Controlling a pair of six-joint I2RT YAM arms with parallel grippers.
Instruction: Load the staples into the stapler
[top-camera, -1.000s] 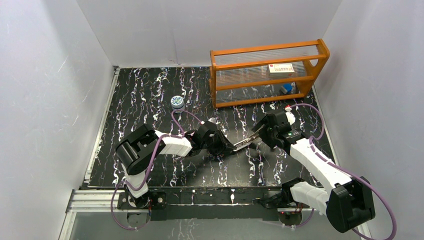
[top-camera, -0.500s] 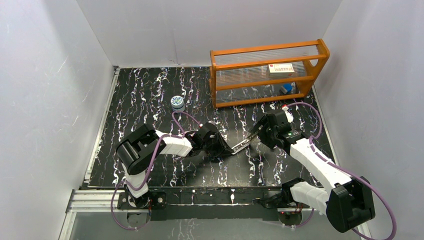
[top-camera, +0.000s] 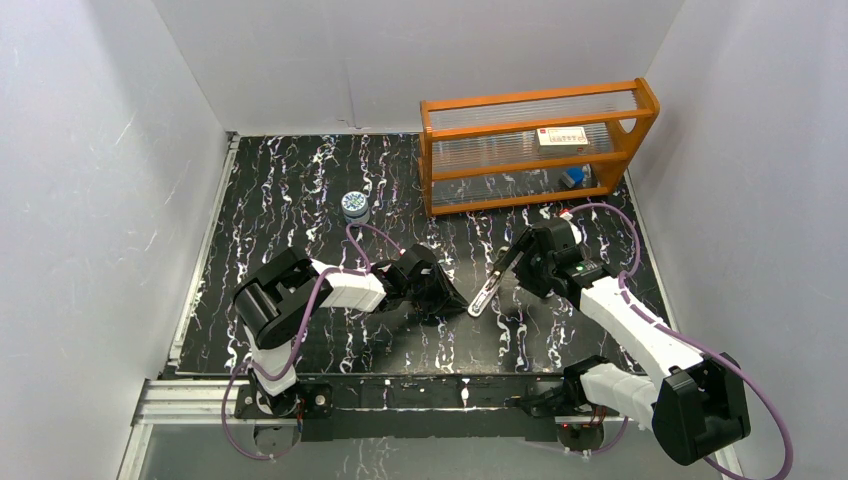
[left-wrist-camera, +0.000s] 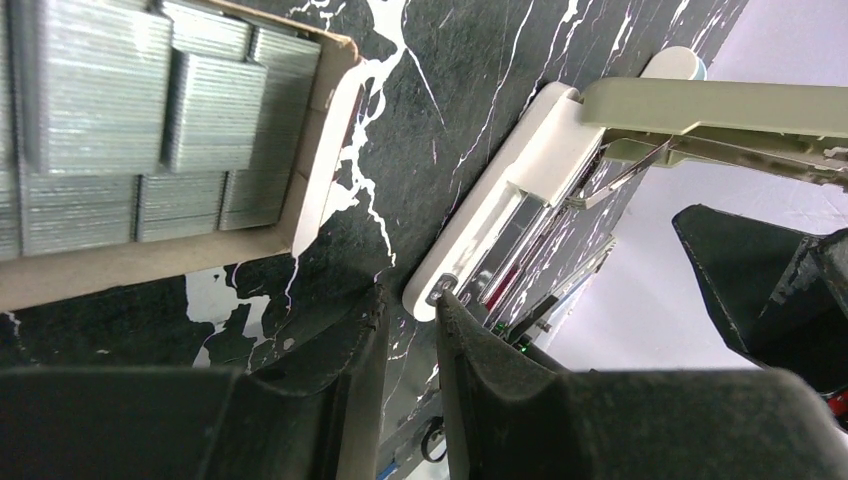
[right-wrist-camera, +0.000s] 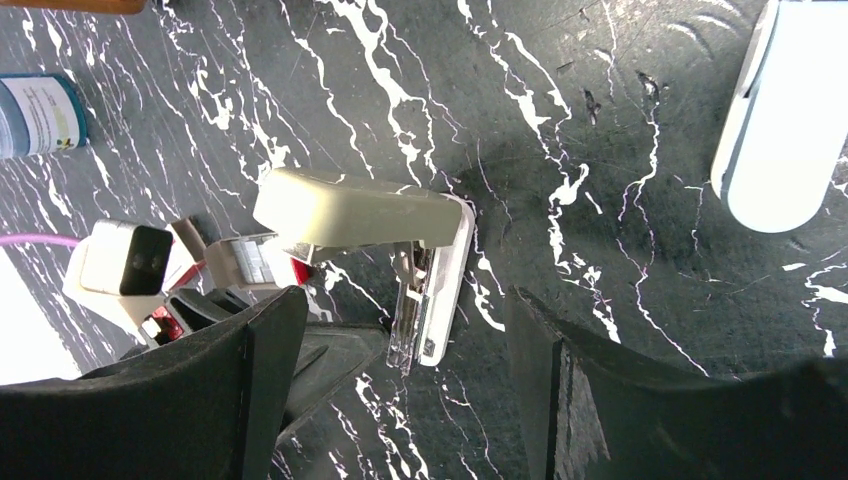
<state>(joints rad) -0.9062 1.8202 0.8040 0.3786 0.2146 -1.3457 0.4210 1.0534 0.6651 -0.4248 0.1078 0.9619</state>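
The stapler (top-camera: 484, 293) lies on the black marbled worktop (top-camera: 300, 190) between the two arms. It is hinged open: its beige top is lifted clear of the white base and the silvery channel is bare. The staples (left-wrist-camera: 210, 125) sit in stacked grey blocks in an open cardboard box (left-wrist-camera: 300, 205) just beside the stapler's near end, by the left arm. The left end effector (left-wrist-camera: 412, 300) has its fingers drawn close with only a slim gap. Nothing is visible between them, and one fingertip is right at the tip of the stapler's base. The right end effector (right-wrist-camera: 400, 300) is spread wide and holds nothing, facing the raised end of the stapler. A staple strip will likely be light and stiff but brittle, apt to snap or shed pieces if squeezed across its length, so it is best pinched lightly by its long flat sides near the middle. The stapler itself is hard, smooth plastic that may skid, and its sprung top wants steadying while the strip goes in. The box wall may get in the way of reaching the blocks. A pale rounded piece (right-wrist-camera: 785, 120) lies near the right arm, while a small jar (top-camera: 354, 205) and an orange rack (top-camera: 540, 150) stand well behind.
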